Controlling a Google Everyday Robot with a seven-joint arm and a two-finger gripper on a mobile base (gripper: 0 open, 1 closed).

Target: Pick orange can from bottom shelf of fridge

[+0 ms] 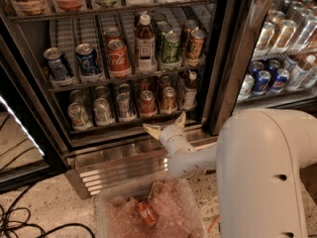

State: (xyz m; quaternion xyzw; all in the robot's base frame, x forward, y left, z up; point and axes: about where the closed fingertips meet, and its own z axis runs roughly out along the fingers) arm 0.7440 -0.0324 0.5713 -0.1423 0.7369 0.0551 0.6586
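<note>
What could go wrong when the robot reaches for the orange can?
1. The small dull orange aluminium can stands close between a redder can and a brown white-capped bottle. The gripper, open just in front of the bottom shelf's metal front rail, might knock or grab a neighbour.
2. Its fingers might catch that rail going in.

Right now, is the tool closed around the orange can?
No, the tool hangs open in front of the bottom shelf rail, apart from the orange can standing in its lane.
</note>
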